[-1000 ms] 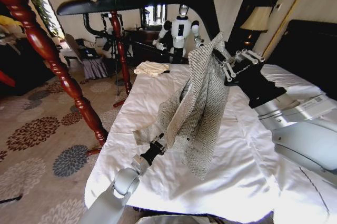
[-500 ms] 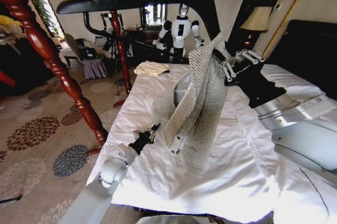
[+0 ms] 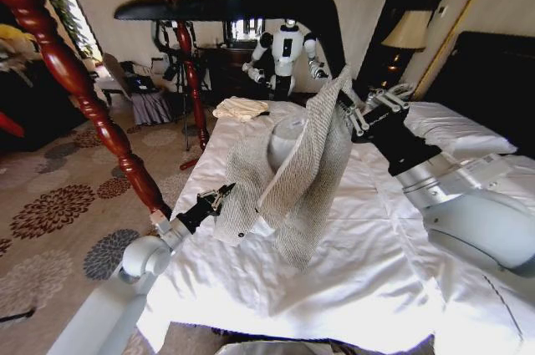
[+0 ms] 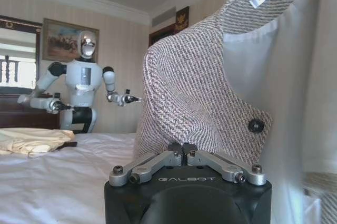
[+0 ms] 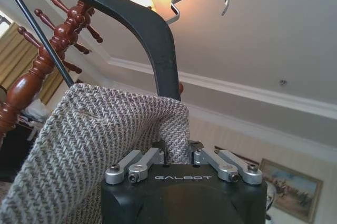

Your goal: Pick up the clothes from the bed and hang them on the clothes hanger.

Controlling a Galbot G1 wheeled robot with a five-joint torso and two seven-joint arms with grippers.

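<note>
Pulling away toward the bed's (image 3: 351,288) left edge, the left gripper (image 3: 219,197) has closed beside the clothes' (image 3: 301,167) lower hem since a second ago; its fingers now meet, clenched on nothing, just beside the fabric. The right gripper (image 3: 349,106) has lowered slightly and stays clamped on the jacket's collar, holding it above the bed against the black clothes hanger (image 3: 251,6).

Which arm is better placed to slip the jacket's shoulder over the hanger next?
Probably the right: its end effector grips the jacket right beside the hanger; the left end effector sits low beside the jacket's lower edge.
</note>
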